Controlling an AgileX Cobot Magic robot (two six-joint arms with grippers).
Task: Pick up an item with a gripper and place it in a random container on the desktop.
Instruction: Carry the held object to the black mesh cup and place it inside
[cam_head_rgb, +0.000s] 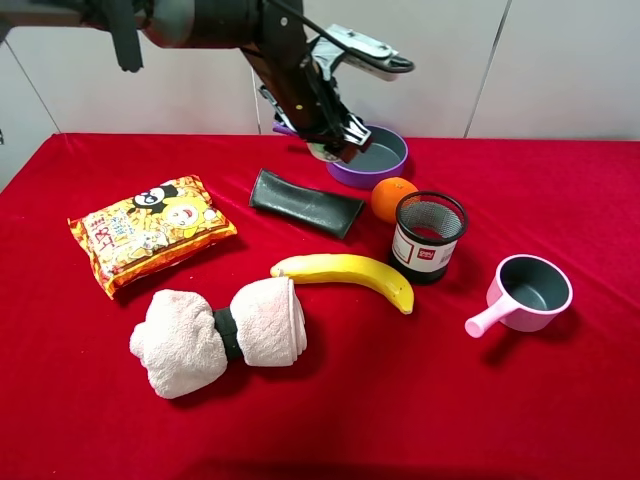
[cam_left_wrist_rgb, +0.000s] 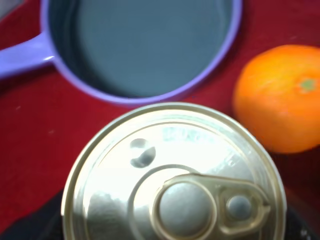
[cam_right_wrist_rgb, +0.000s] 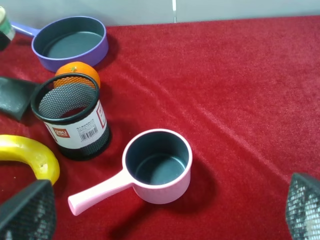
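Note:
My left gripper reaches across to the back middle and is shut on the small tin can, held in the air just left of the purple pan. In the left wrist view the can's silvery lid with its gold pull tab fills the lower half. The can's edge also shows in the right wrist view. The black wire-mesh cup with a white and red label stands upright and empty, in front of and to the right of the can; it also shows in the right wrist view. My right gripper is open and empty, out of the exterior view.
The purple pan and the orange lie below the can. A pink saucepan is on the right. A banana, a black pouch, a snack bag and a rolled towel lie on the red cloth.

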